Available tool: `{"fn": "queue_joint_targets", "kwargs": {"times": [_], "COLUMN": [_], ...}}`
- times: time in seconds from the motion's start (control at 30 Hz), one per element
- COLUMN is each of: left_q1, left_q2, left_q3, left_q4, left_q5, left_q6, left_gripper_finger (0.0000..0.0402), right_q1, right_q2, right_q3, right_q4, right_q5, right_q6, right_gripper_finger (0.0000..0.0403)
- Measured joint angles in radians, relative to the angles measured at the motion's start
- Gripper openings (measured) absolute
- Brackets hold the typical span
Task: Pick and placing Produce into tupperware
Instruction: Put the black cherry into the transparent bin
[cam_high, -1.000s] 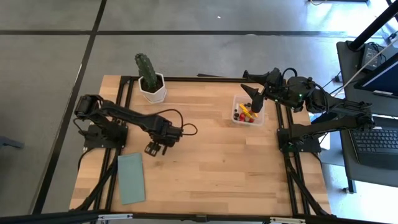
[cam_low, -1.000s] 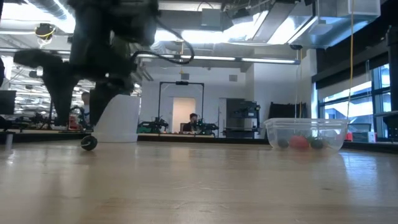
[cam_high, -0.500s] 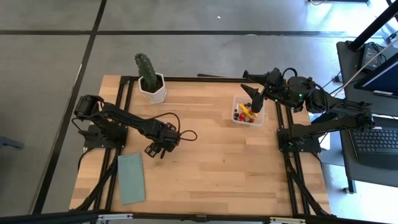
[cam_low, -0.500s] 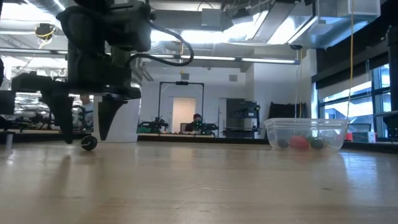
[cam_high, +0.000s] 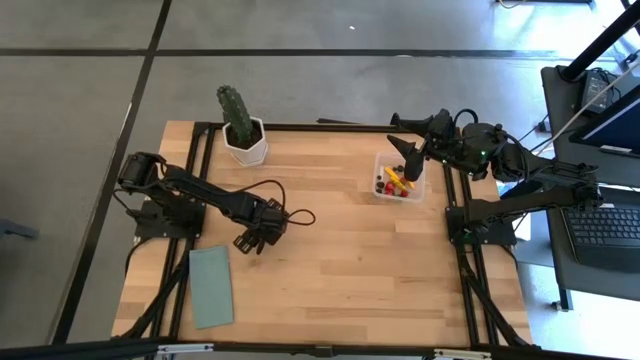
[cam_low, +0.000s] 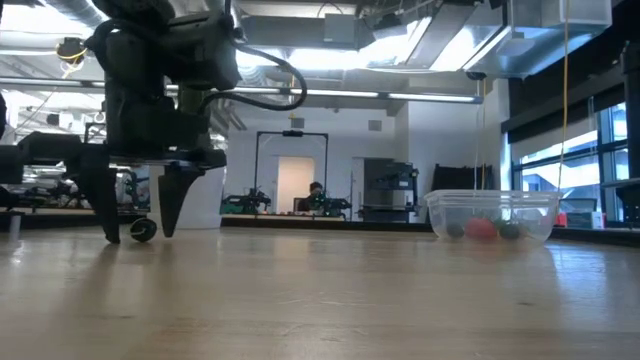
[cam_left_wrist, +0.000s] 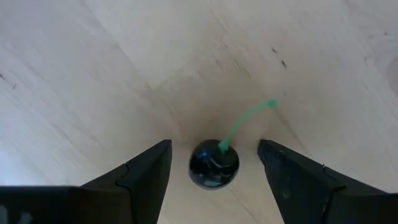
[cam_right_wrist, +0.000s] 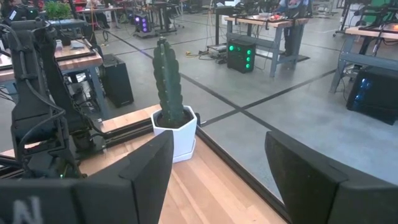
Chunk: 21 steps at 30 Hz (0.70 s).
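Fingers of the left gripper (cam_left_wrist: 214, 163) stood parted, tips near the table (cam_high: 340, 250), straddling a dark round berry (cam_left_wrist: 214, 165) with a green stem; neither finger visibly touched it. Several pieces of produce (cam_high: 393, 181) already lay in the tupperware (cam_high: 412, 190), so the task appeared mostly done. The right gripper (cam_high: 408, 135) hovered above the container, fingers spread and empty.

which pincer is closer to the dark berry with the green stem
Left. The left pincer is open with its fingers on either side of the berry on the table. The right pincer is far off, open above the container.
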Motion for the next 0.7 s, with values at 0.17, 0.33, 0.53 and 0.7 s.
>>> {"fn": "queue_joint_targets", "kwargs": {"times": [0.17,0.33,0.53,0.7], "left_q1": [0.0,0.0,-0.001,-0.002], "left_q2": [0.001,0.002,0.003,0.003], "left_q3": [-0.003,-0.003,-0.005,-0.005], "left_q4": [0.001,-0.005,-0.008,-0.006], "left_q5": [0.004,0.013,0.022,0.023], "left_q6": [0.0,0.0,0.0,0.0], "left_gripper_finger": [0.024,0.0208,0.0158,0.0117], "right_q1": [0.0,0.0,0.0,0.0], "right_q2": [0.0,0.0,0.0,0.0], "right_q3": [0.0,0.0,0.0,0.0], "right_q4": [0.0,0.0,0.0,0.0], "right_q5": [0.0,0.0,0.0,0.0], "right_q6": [0.002,0.002,0.003,0.003], "right_gripper_finger": [0.0255,0.0255,0.0255,0.0255]}}
